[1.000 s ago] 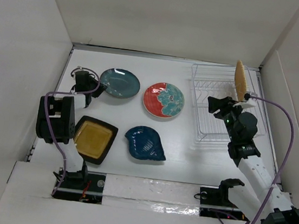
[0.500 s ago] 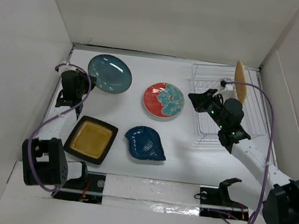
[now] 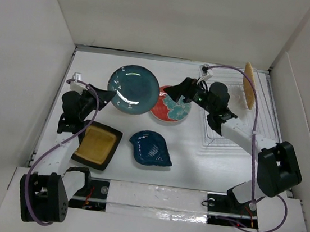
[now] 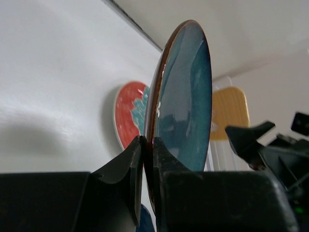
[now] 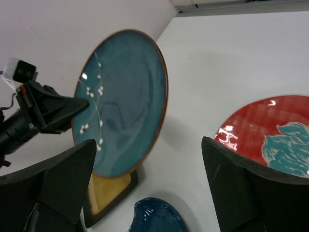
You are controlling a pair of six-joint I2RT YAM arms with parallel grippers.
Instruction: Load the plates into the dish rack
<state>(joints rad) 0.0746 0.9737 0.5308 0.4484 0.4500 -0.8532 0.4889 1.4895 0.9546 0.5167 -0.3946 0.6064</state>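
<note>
One teal plate (image 3: 134, 89) clamped in left pincer (image 4: 147, 143); right pincer (image 3: 170, 89) apart, near it.

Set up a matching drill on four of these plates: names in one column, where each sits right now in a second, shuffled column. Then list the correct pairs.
Column one
1. dark teal plate
2. orange plate
3. mustard-yellow plate
4. red-and-teal plate

Column two
A. standing on edge in the dish rack
B. lying flat on the table, just left of the dish rack
C. held on edge, off the table, in the left pincer
D. lying flat at the near left of the table

Pairs: 1-C, 2-A, 3-D, 4-B
</note>
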